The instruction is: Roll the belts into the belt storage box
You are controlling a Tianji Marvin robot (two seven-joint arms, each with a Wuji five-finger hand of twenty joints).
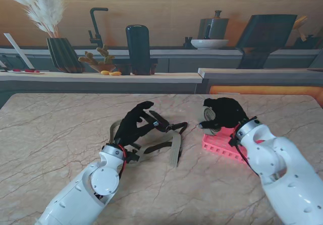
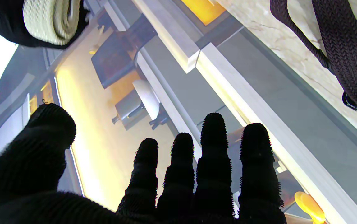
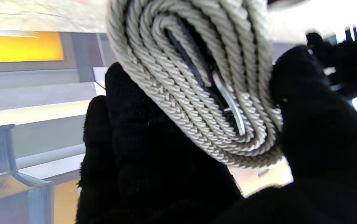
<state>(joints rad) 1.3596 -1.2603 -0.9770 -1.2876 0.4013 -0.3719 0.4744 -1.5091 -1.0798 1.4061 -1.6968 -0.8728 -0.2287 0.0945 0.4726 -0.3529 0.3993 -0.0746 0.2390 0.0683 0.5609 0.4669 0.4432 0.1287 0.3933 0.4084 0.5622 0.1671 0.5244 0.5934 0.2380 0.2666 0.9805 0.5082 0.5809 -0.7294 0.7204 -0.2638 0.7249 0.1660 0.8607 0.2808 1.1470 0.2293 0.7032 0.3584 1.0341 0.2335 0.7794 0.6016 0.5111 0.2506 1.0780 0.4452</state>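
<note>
My right hand (image 1: pixel 225 112) is shut on a rolled beige woven belt (image 1: pixel 207 117), just over the far left corner of the pink belt storage box (image 1: pixel 218 145). In the right wrist view the coil (image 3: pixel 197 87) sits pinched between the gloved fingers (image 3: pixel 141 140) and thumb, with a metal buckle at its core. My left hand (image 1: pixel 132 124) hovers open, fingers spread, over a loose beige belt (image 1: pixel 174 150) and a black belt (image 1: pixel 169 125) on the marble table (image 1: pixel 60 134). The left wrist view shows the spread fingers (image 2: pixel 212 161) holding nothing and the black belt (image 2: pixel 343 46) beyond them.
Beyond the table's far edge runs a counter ledge (image 1: pixel 101 76) with a dark ribbed vase (image 1: pixel 64 54), a black upright object (image 1: pixel 138 48) and small yellow items (image 1: pixel 111 73). A white bowl (image 1: pixel 209 43) and a pot stand farther back.
</note>
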